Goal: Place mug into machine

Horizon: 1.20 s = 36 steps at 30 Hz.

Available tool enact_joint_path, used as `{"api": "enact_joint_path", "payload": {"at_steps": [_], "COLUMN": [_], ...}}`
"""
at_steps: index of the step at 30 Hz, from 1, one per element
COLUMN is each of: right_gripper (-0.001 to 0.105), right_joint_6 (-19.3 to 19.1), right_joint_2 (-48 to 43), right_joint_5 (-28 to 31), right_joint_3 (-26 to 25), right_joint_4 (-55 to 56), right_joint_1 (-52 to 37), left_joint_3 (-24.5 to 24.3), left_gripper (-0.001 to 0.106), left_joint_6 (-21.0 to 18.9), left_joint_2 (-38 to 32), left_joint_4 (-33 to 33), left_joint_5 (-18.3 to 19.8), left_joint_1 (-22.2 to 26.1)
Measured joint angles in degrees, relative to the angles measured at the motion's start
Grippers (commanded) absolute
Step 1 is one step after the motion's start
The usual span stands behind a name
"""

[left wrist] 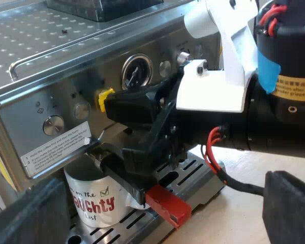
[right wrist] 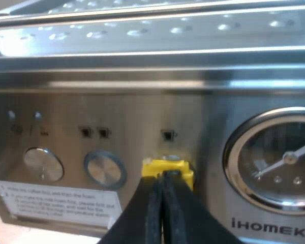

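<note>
The mug (left wrist: pixel 94 203) is white, with red and black lettering that ends in "ughty List" beside a small ticked box. It stands upright on the slotted drip tray (left wrist: pixel 142 219) at the machine's front, tucked in under the front panel, lettering facing outward. The machine (left wrist: pixel 35 51) is brushed steel with a perforated top. Its front panel carries a round gauge (left wrist: pixel 136 71), round metal buttons, a yellow button (left wrist: pixel 104 97) and a white label (left wrist: pixel 58 147) just above the mug.
</note>
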Motion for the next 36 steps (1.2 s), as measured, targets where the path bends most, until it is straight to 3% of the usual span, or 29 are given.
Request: {"api": "enact_joint_path", "payload": {"at_steps": [7,17,18,21,23,30,34,35,36], "right_gripper": [0.000,0.005,0.037,0.067,0.079,0.082,0.082,0.082,0.082], "right_joint_6": [-0.89,2.61,2.74,2.78,2.96,2.91,2.91,2.91,2.91], "right_joint_2": [-0.31,-7.61,-8.15,-10.13,-11.62,-17.45,-21.99,-23.50,-23.80], "right_joint_5": [-0.23,-0.34,-0.32,-0.32,-0.32,-5.20,-12.11,-13.05,-13.48], "right_joint_3": [0.00,-0.11,-0.11,-0.11,-0.11,-0.11,-0.11,-0.11,-0.11], "right_joint_4": [0.62,19.21,19.92,23.13,24.61,32.97,39.40,40.70,41.31], "right_joint_1": [0.43,8.69,9.26,10.97,12.20,11.58,6.50,4.31,3.90], "left_joint_3": [0.00,0.00,0.00,0.00,0.00,0.00,0.00,-1.04,-1.52], "left_gripper": [0.078,0.078,0.078,0.078,0.078,0.078,0.078,0.078,0.078], "left_joint_6": [0.00,0.00,0.00,0.00,0.00,0.00,-1.47,-4.38,-4.68], "left_joint_2": [0.00,0.00,0.00,0.00,0.00,0.00,0.00,1.71,2.35], "left_joint_4": [0.00,0.00,0.00,0.00,0.00,0.00,-0.80,-3.20,-3.69], "left_joint_5": [0.00,0.00,0.00,0.00,0.00,-0.45,-1.05,-1.76,-1.76], "left_joint_1": [0.00,0.00,0.00,0.00,0.00,0.18,0.36,1.25,1.75]}}
